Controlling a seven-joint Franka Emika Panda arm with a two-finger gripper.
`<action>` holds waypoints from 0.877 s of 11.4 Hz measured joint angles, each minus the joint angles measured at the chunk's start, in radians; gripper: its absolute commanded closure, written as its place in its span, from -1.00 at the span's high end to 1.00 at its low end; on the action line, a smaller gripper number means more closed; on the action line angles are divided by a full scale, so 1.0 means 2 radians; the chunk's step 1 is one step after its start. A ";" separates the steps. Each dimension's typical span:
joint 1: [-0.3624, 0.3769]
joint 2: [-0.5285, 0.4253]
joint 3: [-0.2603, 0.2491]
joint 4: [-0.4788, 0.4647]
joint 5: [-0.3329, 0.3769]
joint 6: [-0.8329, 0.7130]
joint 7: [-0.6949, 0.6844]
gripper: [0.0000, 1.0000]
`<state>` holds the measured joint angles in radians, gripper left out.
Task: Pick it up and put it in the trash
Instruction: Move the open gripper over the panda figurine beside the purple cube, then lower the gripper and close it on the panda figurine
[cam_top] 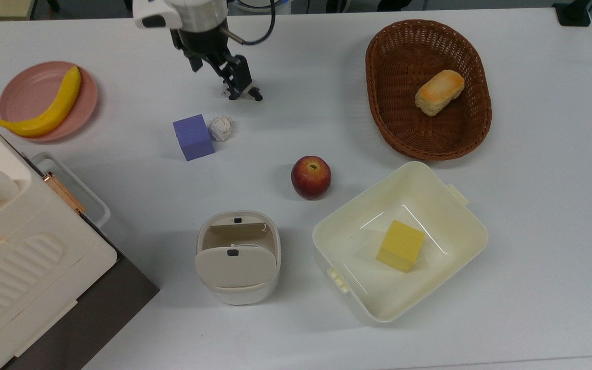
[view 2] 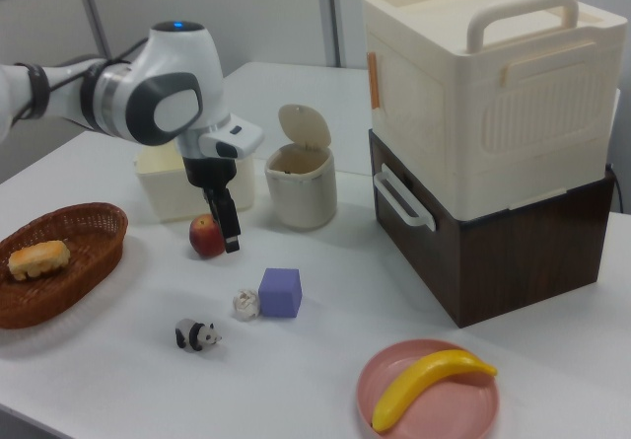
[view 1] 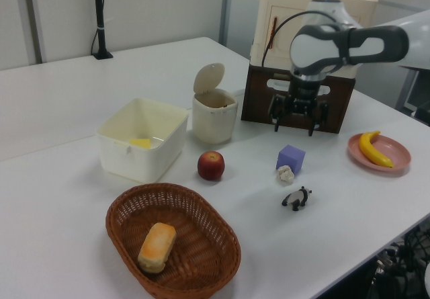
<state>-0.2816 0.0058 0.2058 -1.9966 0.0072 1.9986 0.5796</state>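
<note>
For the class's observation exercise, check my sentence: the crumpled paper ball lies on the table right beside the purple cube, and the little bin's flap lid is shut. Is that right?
Not quite. The paper ball does lie right beside the purple cube, but the bin's flap lid is swung up and open, not shut. The left view shows it standing above the rim, and the right view agrees.
</note>
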 measured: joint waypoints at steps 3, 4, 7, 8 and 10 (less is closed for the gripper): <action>0.008 0.033 0.000 0.000 -0.025 0.007 0.019 1.00; 0.009 0.041 0.000 0.000 -0.030 0.007 0.025 1.00; 0.009 0.067 0.000 -0.002 -0.050 0.017 0.029 1.00; 0.009 0.074 0.000 -0.005 -0.057 0.033 0.029 1.00; 0.009 0.080 0.000 -0.019 -0.065 0.066 0.029 1.00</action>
<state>-0.2641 0.1653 0.2066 -2.0351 -0.1220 2.1298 0.6377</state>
